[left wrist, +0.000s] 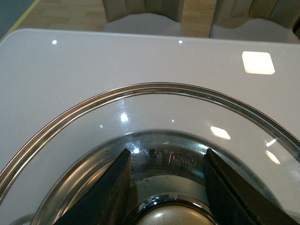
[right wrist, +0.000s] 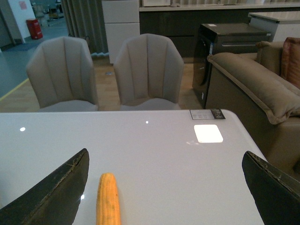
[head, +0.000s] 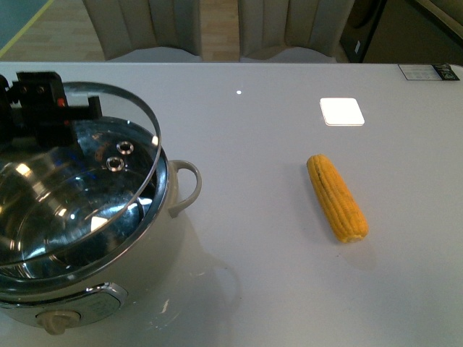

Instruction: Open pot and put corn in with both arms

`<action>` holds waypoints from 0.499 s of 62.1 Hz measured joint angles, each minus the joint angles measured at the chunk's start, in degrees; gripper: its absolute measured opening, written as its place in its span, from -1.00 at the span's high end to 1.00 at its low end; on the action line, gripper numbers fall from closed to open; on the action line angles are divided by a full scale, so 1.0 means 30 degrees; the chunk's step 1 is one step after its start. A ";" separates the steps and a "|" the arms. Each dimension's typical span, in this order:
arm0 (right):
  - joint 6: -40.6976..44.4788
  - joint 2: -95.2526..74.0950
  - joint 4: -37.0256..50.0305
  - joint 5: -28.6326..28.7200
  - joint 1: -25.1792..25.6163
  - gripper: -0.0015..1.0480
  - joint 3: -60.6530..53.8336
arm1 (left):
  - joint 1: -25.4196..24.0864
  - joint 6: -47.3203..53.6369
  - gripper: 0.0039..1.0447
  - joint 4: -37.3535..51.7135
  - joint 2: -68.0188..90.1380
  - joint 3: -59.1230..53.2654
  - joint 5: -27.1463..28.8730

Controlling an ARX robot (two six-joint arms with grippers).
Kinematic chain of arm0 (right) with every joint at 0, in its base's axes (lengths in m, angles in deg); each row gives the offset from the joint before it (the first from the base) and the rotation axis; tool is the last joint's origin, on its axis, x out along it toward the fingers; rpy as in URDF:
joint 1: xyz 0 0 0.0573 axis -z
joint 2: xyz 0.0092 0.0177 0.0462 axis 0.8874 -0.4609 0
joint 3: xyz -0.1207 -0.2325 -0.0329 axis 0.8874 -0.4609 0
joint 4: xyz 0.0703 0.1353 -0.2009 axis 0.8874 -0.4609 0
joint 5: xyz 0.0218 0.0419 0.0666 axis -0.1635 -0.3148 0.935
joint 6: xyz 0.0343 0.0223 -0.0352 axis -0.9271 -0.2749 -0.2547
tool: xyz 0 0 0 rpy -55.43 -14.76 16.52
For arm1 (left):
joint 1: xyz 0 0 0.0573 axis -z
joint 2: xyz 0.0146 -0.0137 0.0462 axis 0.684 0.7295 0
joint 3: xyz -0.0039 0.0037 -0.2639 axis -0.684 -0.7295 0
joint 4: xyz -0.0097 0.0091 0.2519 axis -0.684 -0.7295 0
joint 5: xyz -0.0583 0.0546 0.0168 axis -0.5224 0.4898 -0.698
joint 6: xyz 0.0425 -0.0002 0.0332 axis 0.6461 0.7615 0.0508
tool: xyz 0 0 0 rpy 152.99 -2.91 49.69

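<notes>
The glass lid (head: 79, 166) hangs tilted over the pot (head: 172, 199). Its far edge is raised and its near edge is low over the steel rim, so the shiny inside shows through and under it. From the left wrist view, the left gripper (left wrist: 167, 154) has its fingers (left wrist: 112, 187) on either side of the cream lid knob (left wrist: 164, 218). With the lid off level like that, I take them to be clenched on the knob.

The corn (head: 337, 199) lies on the white bench (head: 253, 130), well apart from the pot on the robot's right, with its narrower end pointing away from the robot. The right gripper (right wrist: 165, 157) is held up high and back from it, pointing level, with its fingers (right wrist: 61, 187) spread wide and nothing in them. The cob sits nearer one finger than the other.

As I see it, the step in hand is getting the lid clear. The lid should go up and out to the left, kept level enough not to clip the rim, and far enough that the whole mouth is free. The right arm would do well to centre over the cob, turn so the fingers close across its width, and take it near the middle so it won't tip.
</notes>
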 joint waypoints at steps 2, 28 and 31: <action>0.0000 0.0000 0.0000 0.0000 0.0000 -0.83 0.0000 | -0.0153 0.0066 0.22 -0.0102 -0.0372 0.0000 -0.0095; 0.0000 0.0000 0.0000 0.0000 0.0000 -0.83 0.0000 | -0.6819 0.2470 0.22 0.0568 -0.3468 -0.1770 -0.3861; 0.0000 0.0000 0.0000 0.0000 0.0000 -0.83 0.0000 | -0.8247 0.2820 0.22 0.0816 -0.3453 -0.1916 -0.4430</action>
